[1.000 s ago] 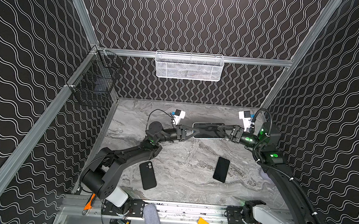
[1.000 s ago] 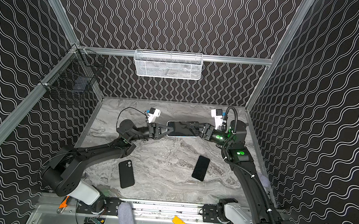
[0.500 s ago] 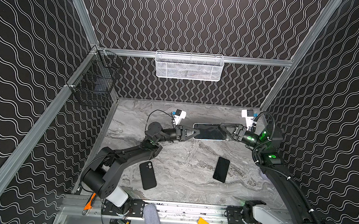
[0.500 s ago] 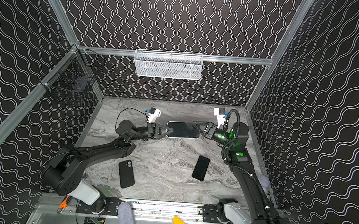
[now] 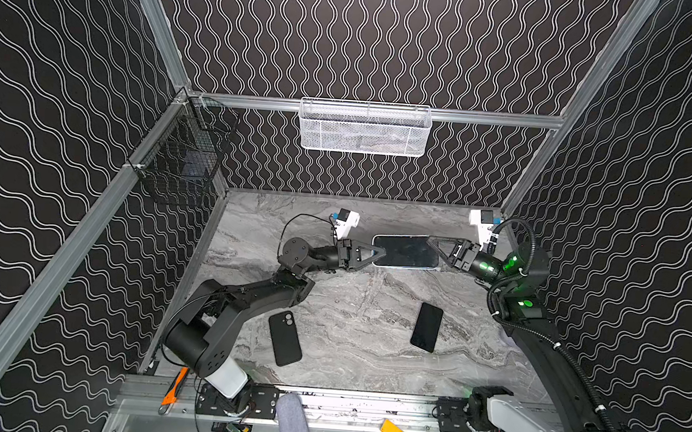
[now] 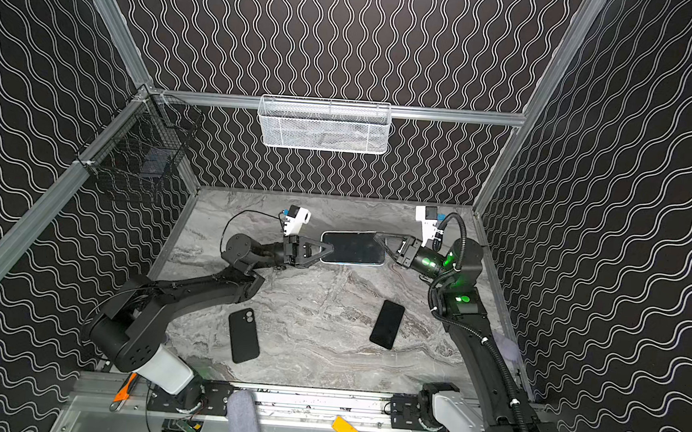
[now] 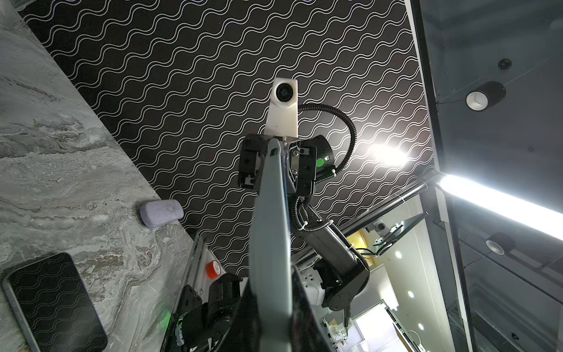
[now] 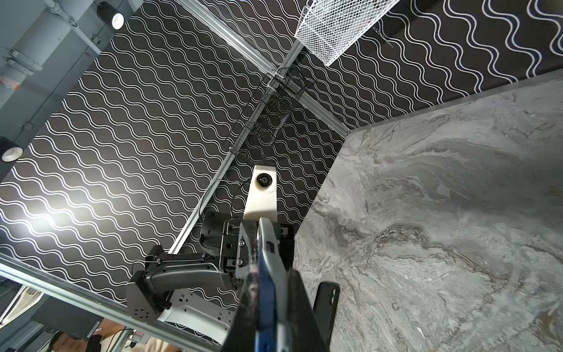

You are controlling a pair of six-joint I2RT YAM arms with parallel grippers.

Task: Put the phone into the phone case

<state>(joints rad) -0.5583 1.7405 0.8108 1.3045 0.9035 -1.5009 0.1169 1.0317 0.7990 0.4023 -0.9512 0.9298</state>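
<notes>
While both claws share one load, I take the views in turn.

Top views: my left claw [image 5: 380, 253] is clamped on one short end of the phone [image 5: 406, 251], and my right claw [image 5: 434, 245] is closed on the opp. end. The phone hangs about level over the back of the table [image 5: 351, 301], screen up. The black case [image 5: 285, 338] lies flat at front left, just beside my left forearm. A spare phone [image 5: 427, 327] lies front right, well apart from the case. I can't tell which face of the case is up.

Left wrist: the phone [image 7: 269, 243] runs edge-on away from me to the right claw [image 7: 275, 152], whose jaws pinch the far end at its back corner, at a slant. The spare phone [image 7: 51, 301] lies on the marble.

Right wrist: same picture reversed, with the left claw [image 8: 259, 240] gripping the far end and the case [image 8: 327, 301] beyond.

To do this step well, I reckon only one claw should let go at a time. The other should hold firm by the short end, w/o twisting, then carry the phone low toward the case.

Room: there's bare marble between the case and the spare phone. My right arm is close to the side wall. The white mesh basket [image 6: 323, 126] and black wire basket [image 5: 181, 164] hang high, out of the way.
</notes>
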